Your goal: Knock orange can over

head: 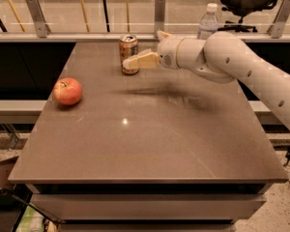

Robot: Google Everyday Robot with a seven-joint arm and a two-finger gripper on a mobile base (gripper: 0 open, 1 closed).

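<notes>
The orange can (128,52) stands upright near the far edge of the brown table (145,139), left of centre. It is orange-brown with pale markings and a silver top. My gripper (128,63) reaches in from the right on a white arm (232,62). Its pale fingertip reaches across in front of the can, at about mid height above the table.
A red-orange apple (67,91) sits on the left side of the table. A clear water bottle with a white cap (208,22) stands at the far right, behind my arm. A railing with glass panels runs behind the table. An office chair stands at the far right.
</notes>
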